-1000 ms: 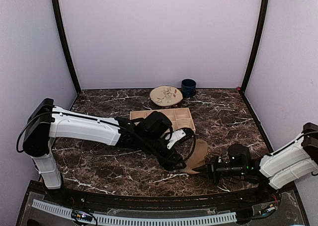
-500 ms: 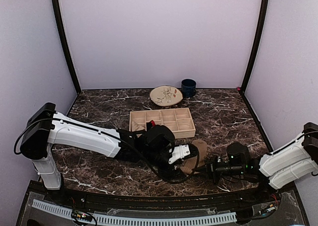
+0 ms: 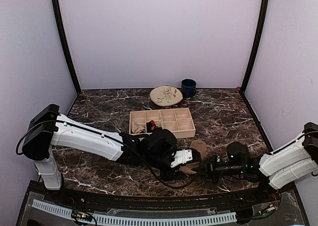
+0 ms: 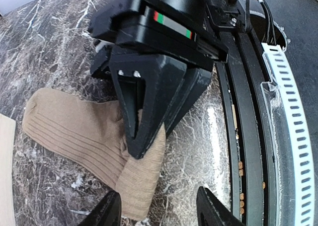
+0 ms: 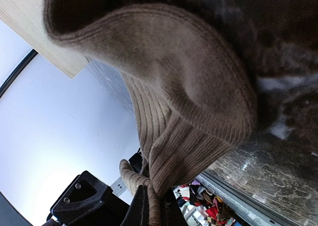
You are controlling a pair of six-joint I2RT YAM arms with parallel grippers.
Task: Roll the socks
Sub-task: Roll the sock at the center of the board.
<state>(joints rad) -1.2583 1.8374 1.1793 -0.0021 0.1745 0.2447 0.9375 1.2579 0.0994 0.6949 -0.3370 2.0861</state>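
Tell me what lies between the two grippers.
Only the end of the tan sock, pinched by the right gripper, lies between them on the marble table; the left wrist view shows it.

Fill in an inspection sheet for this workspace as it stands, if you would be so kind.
Surface: dark veined marble table; no spills seen.
Job's things: tan sock lies on the table between the arms. A beige bundle and a black-and-red one, likely socks, sit in the wooden tray.
Clutter: plate and dark cup at the back edge.
Grippers: right gripper shut on the tan sock partway along; left gripper open, its fingers straddling the sock's near end.
Cables: black cables run by the right arm, none on the sock.
Surroundings: pale walls, black corner posts; a white slotted rail along the front, a heap of coloured cloths beyond the table.
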